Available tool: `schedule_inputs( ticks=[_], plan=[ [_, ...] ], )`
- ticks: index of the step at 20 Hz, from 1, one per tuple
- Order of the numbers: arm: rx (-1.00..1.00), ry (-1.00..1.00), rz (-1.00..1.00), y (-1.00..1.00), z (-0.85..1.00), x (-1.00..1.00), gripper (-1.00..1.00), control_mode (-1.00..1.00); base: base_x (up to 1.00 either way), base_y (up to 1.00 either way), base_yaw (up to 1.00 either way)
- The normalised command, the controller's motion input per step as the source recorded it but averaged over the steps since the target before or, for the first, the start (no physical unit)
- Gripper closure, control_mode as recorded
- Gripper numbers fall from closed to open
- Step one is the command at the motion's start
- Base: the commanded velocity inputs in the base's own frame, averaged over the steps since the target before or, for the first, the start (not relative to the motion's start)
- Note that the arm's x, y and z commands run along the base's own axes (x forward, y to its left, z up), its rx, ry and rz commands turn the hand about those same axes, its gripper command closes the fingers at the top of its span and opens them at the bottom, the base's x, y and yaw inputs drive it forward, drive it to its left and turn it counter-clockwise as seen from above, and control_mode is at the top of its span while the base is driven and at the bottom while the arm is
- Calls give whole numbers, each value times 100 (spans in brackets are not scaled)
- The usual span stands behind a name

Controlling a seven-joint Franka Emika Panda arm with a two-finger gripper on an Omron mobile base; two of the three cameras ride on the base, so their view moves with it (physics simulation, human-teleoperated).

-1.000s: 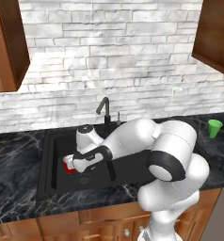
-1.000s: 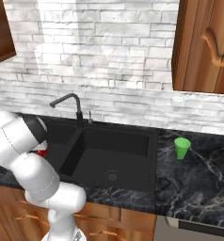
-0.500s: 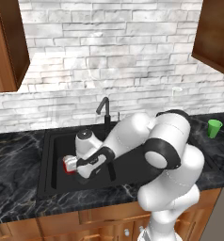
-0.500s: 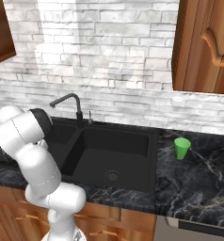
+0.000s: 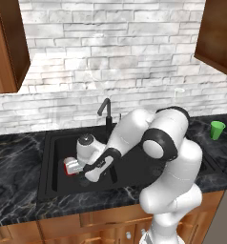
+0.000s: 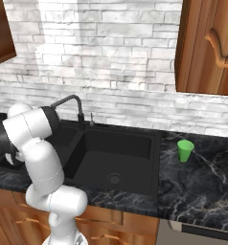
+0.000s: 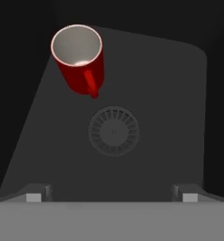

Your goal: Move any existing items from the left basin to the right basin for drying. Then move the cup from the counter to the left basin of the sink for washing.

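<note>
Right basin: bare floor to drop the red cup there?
Yes: right basin is bare around its drain. Left basin is crowded: red cup beside its drain, open pincer above.

red cup (image 7: pixel 80 60), green cup (image 6: pixel 185 150), black sink (image 6: pixel 149 143)

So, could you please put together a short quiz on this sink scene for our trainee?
1. True or false: the red cup sits in the right basin.
2. Where is the green cup? A: in the left basin. B: on the counter to the right of the sink. C: between the gripper's fingers.
3. Is the gripper open or shut, and does it hold anything?

Key
1. False: it sits in the left basin, beside the drain.
2. B.
3. Open, holding nothing; it hangs over the left basin.
</note>
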Motion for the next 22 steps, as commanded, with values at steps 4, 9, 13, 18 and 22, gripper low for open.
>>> schedule_inputs(
  ticks=[4,9,13,18,22],
  plan=[
    [0,-3,0,9,-10,23,-100,-100,0,0,0],
    [0,-2,0,17,-12,20,-100,-100,0,0,0],
    [0,-1,0,15,-15,20,-100,-100,0,0,0],
    [0,-1,0,13,-16,22,-100,-100,0,0,0],
    [0,-2,0,6,-12,21,-100,-100,0,0,0]
  ],
)
